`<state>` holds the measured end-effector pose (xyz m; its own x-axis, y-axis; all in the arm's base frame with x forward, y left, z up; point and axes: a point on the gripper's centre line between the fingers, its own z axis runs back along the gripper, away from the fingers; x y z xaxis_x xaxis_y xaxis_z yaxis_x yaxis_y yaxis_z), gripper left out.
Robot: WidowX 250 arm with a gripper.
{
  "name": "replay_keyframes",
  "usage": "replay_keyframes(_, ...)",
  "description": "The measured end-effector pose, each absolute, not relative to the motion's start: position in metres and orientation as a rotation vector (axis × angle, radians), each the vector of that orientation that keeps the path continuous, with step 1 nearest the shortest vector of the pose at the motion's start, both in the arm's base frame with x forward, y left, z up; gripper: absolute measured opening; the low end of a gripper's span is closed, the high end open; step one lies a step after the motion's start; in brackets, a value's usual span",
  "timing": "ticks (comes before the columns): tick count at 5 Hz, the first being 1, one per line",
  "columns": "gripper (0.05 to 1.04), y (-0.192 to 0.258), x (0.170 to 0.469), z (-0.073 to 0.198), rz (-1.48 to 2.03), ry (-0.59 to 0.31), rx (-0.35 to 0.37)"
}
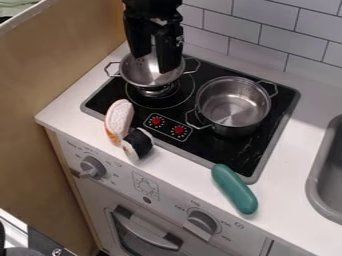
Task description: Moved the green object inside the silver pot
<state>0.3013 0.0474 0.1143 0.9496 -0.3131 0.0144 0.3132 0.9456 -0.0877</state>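
One green object (234, 189) lies on the table (294, 200) by the front edge of one black stovetop (200, 147), outside one silver pot (234, 131), near two red knobs (178, 130) and two toy sushi pieces (138, 144), while one gripper (155, 62) hangs over one colander (141, 71), jaws released.

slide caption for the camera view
An open black gripper hangs over a colander, while the green object lies outside the silver pot, at the stove's front edge.
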Motion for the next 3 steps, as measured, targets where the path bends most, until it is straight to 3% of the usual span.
replay_keyframes(1,0.996,0.044,0.297,0.104,-0.314,0.042,-0.101)
replay_keyframes(2,0.996,0.031,0.286,0.107,-0.250,0.110,-0.069)
replay_keyframes(3,0.996,0.011,0.276,0.112,-0.202,0.123,-0.047)
